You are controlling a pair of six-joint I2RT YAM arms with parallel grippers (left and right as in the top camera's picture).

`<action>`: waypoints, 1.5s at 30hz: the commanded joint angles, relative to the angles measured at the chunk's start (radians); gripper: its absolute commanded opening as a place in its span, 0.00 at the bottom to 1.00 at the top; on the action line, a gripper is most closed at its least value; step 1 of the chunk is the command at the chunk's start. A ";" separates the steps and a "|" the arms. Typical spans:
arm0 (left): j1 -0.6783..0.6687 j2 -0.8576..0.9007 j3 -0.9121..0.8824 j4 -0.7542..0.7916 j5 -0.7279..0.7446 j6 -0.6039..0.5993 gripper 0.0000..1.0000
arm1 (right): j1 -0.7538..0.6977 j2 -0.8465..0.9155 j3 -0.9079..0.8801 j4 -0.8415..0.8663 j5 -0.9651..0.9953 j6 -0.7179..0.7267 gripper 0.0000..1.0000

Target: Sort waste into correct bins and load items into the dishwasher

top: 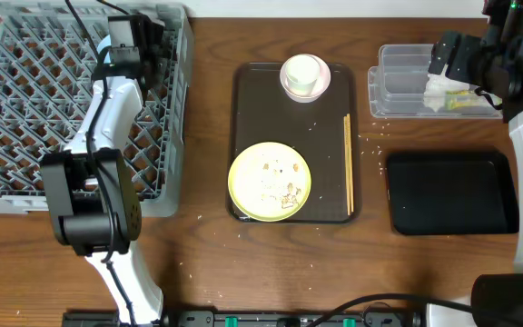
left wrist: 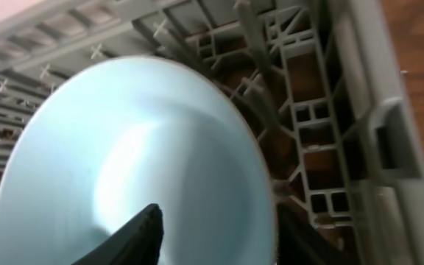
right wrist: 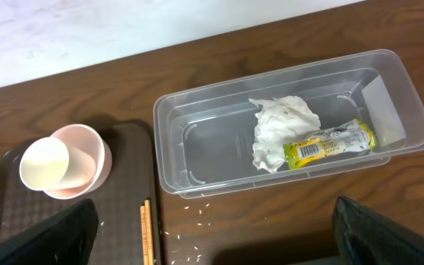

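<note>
My left gripper [top: 143, 44] [left wrist: 219, 235] is over the far right part of the grey dish rack [top: 25, 91] [left wrist: 359, 88]. It is shut on the light blue bowl [left wrist: 138, 162], one finger inside, one outside the rim; the bowl stands on edge among the pegs. My right gripper [top: 443, 59] [right wrist: 216, 243] is open and empty beside the clear tub [top: 398, 64] [right wrist: 197, 140], which holds the white tissue [right wrist: 282, 125] and snack wrapper [right wrist: 330, 143]. The yellow plate [top: 270, 182] with food scraps, chopsticks [top: 348, 163] [right wrist: 148, 232] and small white cup [top: 304, 74] [right wrist: 44, 163] are on the brown tray.
The white cup lies inside a pale pink bowl [right wrist: 90, 154] at the far end of the brown serving tray [top: 252, 100]. The glossy black tray [top: 450, 191] sits in front of the tub. Rice grains [right wrist: 197, 221] are scattered on the table between tub and serving tray.
</note>
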 commanded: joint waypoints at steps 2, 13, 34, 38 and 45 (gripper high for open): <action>0.025 0.021 0.004 0.000 -0.022 -0.023 0.39 | -0.006 0.003 0.006 -0.001 0.003 0.010 0.99; 0.037 0.021 0.004 -0.007 0.009 -0.151 0.08 | -0.006 0.003 0.006 -0.001 0.003 0.010 0.99; 0.210 0.004 0.004 0.030 0.608 -0.535 0.08 | -0.006 0.003 0.006 -0.001 0.003 0.010 0.99; 0.299 0.004 0.004 0.062 0.801 -0.627 0.08 | -0.006 0.003 0.006 -0.001 0.003 0.010 0.99; 0.413 0.004 0.004 0.076 0.970 -0.736 0.07 | -0.006 0.003 0.006 -0.001 0.003 0.010 0.99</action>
